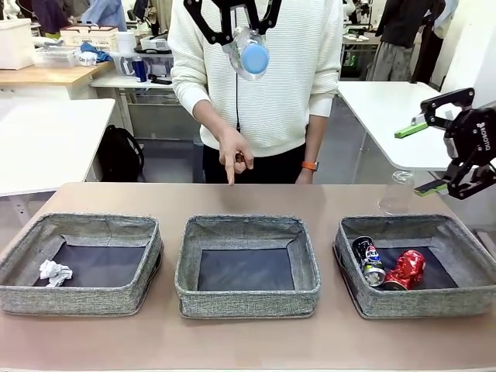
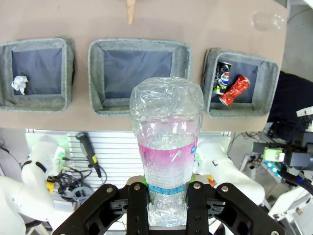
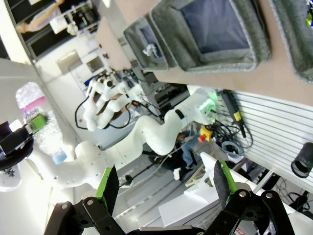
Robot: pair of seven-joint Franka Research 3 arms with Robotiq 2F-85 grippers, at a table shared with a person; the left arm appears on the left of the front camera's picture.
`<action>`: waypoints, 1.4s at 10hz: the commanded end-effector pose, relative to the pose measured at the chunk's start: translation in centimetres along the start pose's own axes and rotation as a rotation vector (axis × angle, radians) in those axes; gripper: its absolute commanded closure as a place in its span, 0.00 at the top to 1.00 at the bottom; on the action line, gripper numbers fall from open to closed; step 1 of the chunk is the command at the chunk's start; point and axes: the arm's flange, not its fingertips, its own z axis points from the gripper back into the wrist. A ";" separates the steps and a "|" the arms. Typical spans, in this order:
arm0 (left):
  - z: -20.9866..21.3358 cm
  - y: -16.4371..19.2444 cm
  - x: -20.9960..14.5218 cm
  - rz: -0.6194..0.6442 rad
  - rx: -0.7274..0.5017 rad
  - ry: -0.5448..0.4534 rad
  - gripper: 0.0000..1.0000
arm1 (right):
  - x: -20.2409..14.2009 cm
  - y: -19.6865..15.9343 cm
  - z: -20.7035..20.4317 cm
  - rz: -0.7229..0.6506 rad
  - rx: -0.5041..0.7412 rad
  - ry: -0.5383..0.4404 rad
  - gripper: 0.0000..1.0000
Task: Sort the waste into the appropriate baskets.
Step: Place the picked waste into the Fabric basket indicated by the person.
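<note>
Sorting stood a little past the halfway mark, judging by how things lay. Three grey baskets sat in a row on the table [image 1: 248, 345]. The left basket [image 1: 77, 301] held one crumpled paper ball [image 1: 54, 272]. The right basket [image 1: 422, 306] held two cans side by side, a dark printed can [image 1: 369, 260] on the left and a crushed red can [image 1: 408, 270] on the right. The middle basket [image 1: 248, 302] showed nothing but its dark bottom.

Two clear bottles were left to place, which I took to be bound for that middle basket. One, the pink-labelled bottle [image 1: 249, 54], hung high in the air over the near side of the middle basket, its blue cap turned toward the near side. The left gripper [image 1: 242, 35] had its fingers clamped on the bottle's cap end, label and crumpled body sticking out beyond the pads in the left wrist view. The second bottle [image 1: 397, 192] stood upright on the table just beyond the far edge of the right basket, untouched.

The right gripper [image 1: 422, 159] hovered at the right edge, above and beside that standing bottle, its fingers spread wide with nothing between them.

One person stood at the far side, a hand [image 1: 235, 155] pointing one finger down at the table just beyond the middle basket.

So three of five pieces looked sorted, one was in the air, and one waited.
</note>
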 end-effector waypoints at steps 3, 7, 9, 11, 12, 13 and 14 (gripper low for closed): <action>0.0 0.0 0.0 0.000 0.000 0.000 0.22 | -0.1 0.5 0.0 -0.018 0.014 0.005 1.00; -9.8 5.8 -0.5 -0.185 -0.029 -0.158 0.22 | -0.1 0.5 0.0 -0.018 0.014 0.005 1.00; -14.8 8.2 -1.0 -0.201 0.017 -0.173 0.22 | -0.1 0.5 0.0 -0.018 0.014 0.005 1.00; -20.2 8.3 -1.8 -0.188 0.007 -0.213 0.22 | -0.1 0.5 0.0 -0.018 0.014 0.005 1.00; -22.3 8.4 -2.1 -0.175 0.019 -0.217 0.22 | -0.1 0.5 0.0 -0.018 0.014 0.005 1.00; -23.9 8.3 -2.5 -0.176 0.027 -0.176 0.22 | -0.1 0.5 0.0 -0.018 0.014 0.005 1.00; -24.7 8.5 -2.4 -0.156 0.037 -0.160 0.22 | -0.1 0.5 0.0 -0.018 0.014 0.005 1.00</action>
